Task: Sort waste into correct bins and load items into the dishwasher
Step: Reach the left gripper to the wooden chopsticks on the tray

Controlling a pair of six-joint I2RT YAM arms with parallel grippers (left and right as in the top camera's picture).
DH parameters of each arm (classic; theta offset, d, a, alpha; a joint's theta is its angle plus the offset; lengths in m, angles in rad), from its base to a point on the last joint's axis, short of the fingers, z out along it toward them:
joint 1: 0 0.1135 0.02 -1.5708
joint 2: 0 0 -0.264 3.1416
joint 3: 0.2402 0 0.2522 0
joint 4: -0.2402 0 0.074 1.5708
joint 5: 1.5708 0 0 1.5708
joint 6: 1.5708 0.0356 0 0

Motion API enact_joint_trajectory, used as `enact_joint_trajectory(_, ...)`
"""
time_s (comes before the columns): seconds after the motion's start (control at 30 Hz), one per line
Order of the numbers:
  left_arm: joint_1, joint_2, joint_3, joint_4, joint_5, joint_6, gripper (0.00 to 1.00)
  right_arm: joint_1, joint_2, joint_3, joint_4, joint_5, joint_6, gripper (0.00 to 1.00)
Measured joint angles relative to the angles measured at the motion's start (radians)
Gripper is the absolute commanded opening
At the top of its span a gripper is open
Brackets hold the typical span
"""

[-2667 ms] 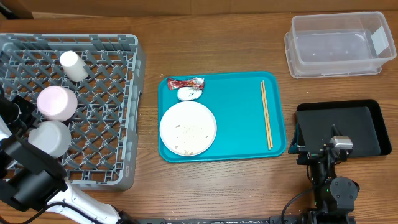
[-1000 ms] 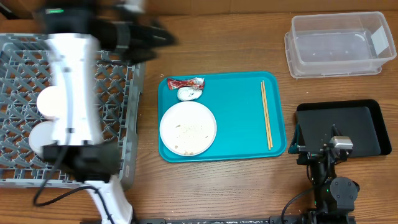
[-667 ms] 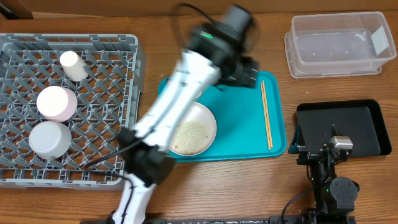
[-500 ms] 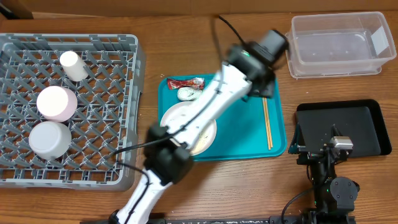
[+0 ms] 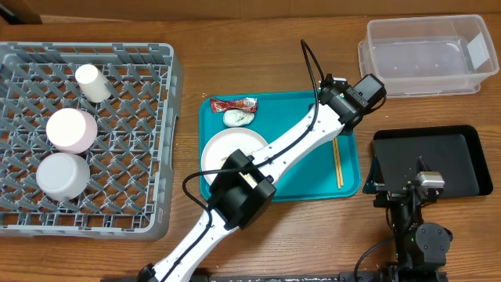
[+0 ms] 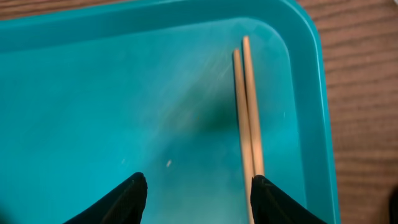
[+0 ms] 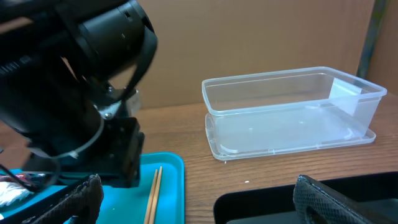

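Differs from half a second back in the left claw [image 6: 198, 190]: now low over the right side of the teal tray [image 5: 297, 149], about half open and empty, with the wooden chopsticks [image 6: 247, 106] running down to its right fingertip; cannot tell whether touching. Crosses the large white plate [image 5: 223, 149] with the arm, hiding part. Leaves the red wrapper [image 5: 233, 103] and white scrap [image 5: 237, 118] unmoved at the tray's upper left. Holds the right claw [image 7: 198, 186] wide open, empty, by the black tray [image 5: 438, 157].
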Motion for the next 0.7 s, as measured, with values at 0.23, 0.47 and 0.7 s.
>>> enact_joint_trajectory(0.23,0.000,0.056,0.000,0.076,-0.008,-0.025,0.53,0.000,0.000,0.000,0.000,0.000,0.000,1.00)
enact_joint_trajectory(0.47,0.000,0.085,0.000,0.084,-0.008,-0.026,0.52,0.000,0.000,0.000,0.000,-0.001,0.000,1.00)
enact_joint_trajectory(0.7,0.000,0.085,0.000,0.089,-0.007,-0.029,0.44,0.000,0.000,0.000,0.000,0.000,0.000,1.00)
